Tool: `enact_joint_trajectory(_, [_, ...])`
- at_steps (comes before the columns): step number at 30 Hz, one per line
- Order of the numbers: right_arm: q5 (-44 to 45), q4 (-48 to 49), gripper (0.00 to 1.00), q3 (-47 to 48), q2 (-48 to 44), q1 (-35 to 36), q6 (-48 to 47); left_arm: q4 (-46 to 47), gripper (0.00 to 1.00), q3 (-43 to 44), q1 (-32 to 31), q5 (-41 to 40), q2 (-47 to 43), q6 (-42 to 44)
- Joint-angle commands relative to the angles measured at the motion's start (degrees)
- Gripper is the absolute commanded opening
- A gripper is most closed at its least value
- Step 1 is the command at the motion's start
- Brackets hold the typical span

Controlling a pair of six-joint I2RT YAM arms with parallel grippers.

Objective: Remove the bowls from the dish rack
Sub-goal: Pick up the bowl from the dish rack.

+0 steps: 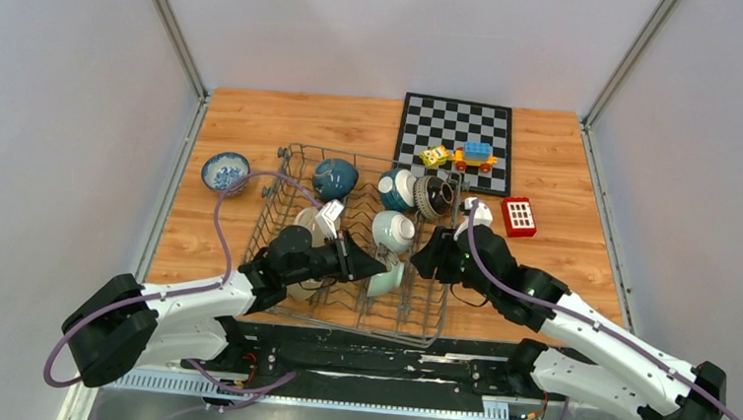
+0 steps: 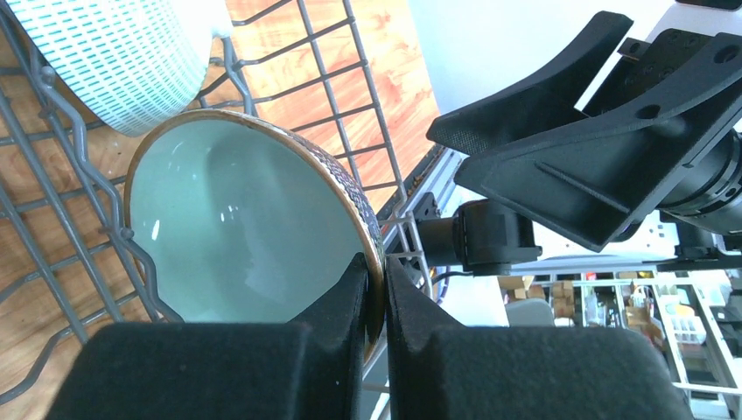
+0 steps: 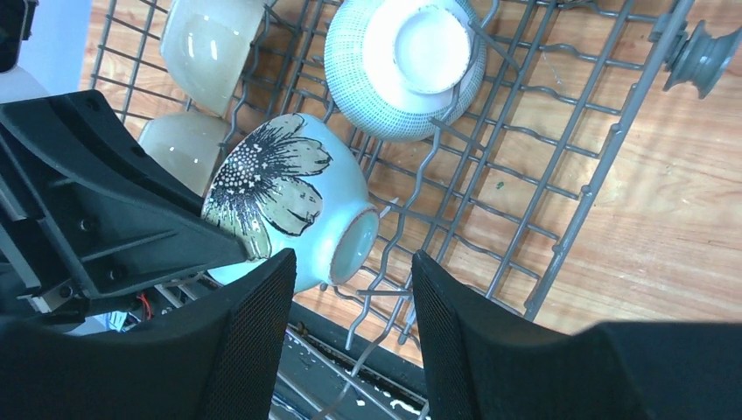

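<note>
**A:** At the far left we see one blue-and-white bowl (image 1: 224,172) out on the table (image 1: 188,237); the other bowls sit in the dish rack (image 1: 371,159).

**B:** What about our left gripper (image 2: 374,289)?

**A:** Its fingers are pinched tight on the rim of the flower bowl (image 3: 280,206), one finger inside and one outside; that bowl lies tipped on its side at the near side of the rack.

**B:** Which way does it point?

**A:** Its open mouth faces left, toward our left arm; its little foot points right, at our right gripper (image 3: 354,341).

**B:** Are those fingers shut too?

**A:** No; they stand wide apart and hold nothing; the foot is just past their tips, in line with the gap.

**B:** Then we think the left arm should do the lifting, since it has the hold; the right one is very near and must not bump the bowl.
</note>
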Motion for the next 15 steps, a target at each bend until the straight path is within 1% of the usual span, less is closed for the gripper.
enact_joint_trajectory(1, [2.7, -2.8, 0.56, 1.4, -3.3, 0.2, -2.2, 5.2, 0.0, 1.2, -0.1, 0.7, -3.1, 0.0])
enact_joint_trajectory(5, [2.4, -2.3, 0.56, 1.8, -6.8, -0.2, -5.6, 5.4, 0.0, 2.3, -0.1, 1.1, -5.4, 0.1])
enact_joint_trajectory(12, [3.4, -2.5, 0.6, 3.0, -11.8, -0.4, -14.1, 3.4, 0.0, 6.7, -0.1, 5.3, -7.3, 3.3])
enact_joint_trajectory(14, [4.3, -3.9, 0.63, 5.1, -13.7, -0.5, -16.4, -1.4, 0.0, 9.4, -0.1, 6.2, -8.8, 7.6])
enact_joint_trajectory(15, [5.0, -5.2, 0.63, 6.8, -14.5, -0.6, -17.5, -5.6, 0.0, 11.6, -0.2, 6.5, -9.8, 10.3])
